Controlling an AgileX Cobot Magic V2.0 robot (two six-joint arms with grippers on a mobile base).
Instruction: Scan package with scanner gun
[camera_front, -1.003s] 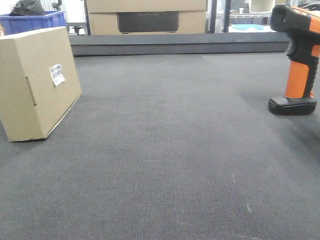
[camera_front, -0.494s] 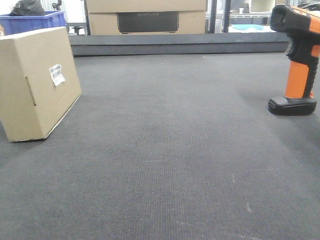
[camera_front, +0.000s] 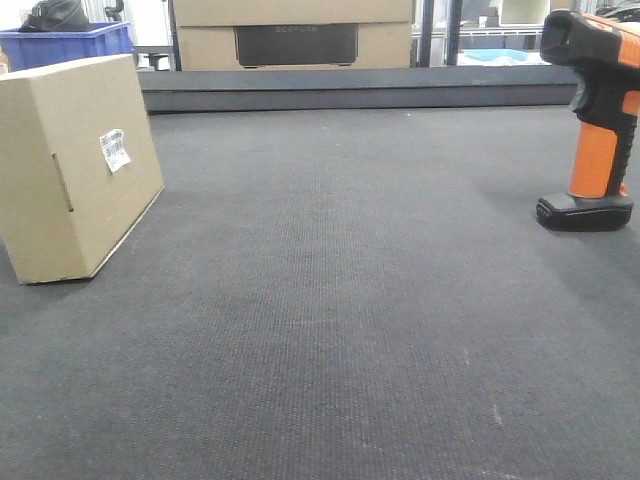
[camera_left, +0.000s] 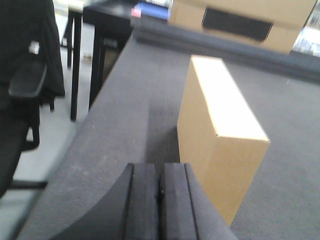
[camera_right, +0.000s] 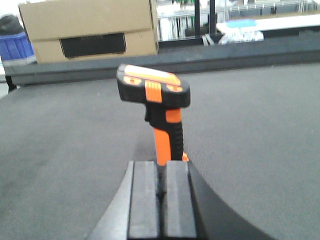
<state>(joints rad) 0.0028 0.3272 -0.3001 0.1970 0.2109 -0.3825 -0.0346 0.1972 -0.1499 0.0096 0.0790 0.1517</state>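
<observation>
Package location? — It (camera_front: 75, 165) stands on edge at the left side of the dark grey tabletop (camera_front: 340, 300), leaning slightly, with its white barcode label (camera_front: 115, 149) on the face turned toward the centre.

Scanner gun position? — It (camera_front: 598, 118) stands upright on its black foot at the right side of the tabletop, well apart from the package, orange handle vertical, black head on top.

Left gripper status? — The left gripper (camera_left: 160, 200) sits low, just beside the near end of the package; its two fingers (camera_left: 142, 200) are pressed together with nothing between them.

Right gripper status? — The right gripper (camera_right: 160, 197) is directly in front of the scanner gun's handle. Its fingers (camera_right: 145, 197) are also closed against each other, holding nothing.

Background items? — A larger cardboard box (camera_front: 295, 32) with a dark panel stands beyond the far edge, and a blue bin (camera_front: 65, 42) at far left.
</observation>
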